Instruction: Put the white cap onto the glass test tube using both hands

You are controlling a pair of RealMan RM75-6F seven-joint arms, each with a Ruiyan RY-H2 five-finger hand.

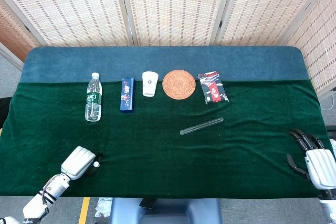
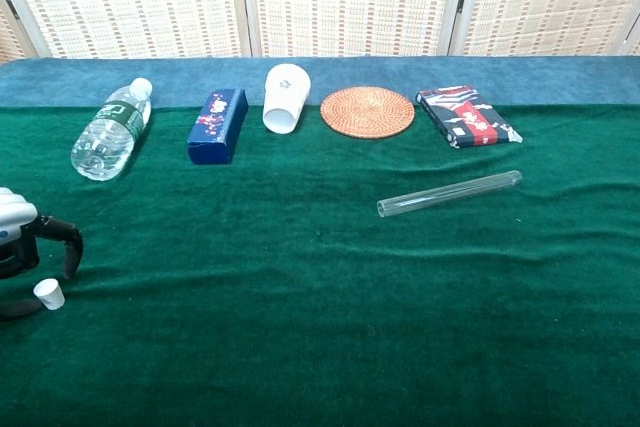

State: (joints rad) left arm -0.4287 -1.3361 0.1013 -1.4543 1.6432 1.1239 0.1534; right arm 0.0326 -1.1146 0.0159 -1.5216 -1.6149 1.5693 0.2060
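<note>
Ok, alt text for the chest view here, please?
The left hand reaches around a small white cap at the left edge of a green cloth, without gripping it yet. A glass test tube lies on its side toward the right, apart from both.

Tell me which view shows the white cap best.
The chest view. There the cap stands in full outline on the green cloth, between the dark fingers of the left hand, apparently not yet gripped. The head view shows it only as a tiny white speck beside the hand.
</note>
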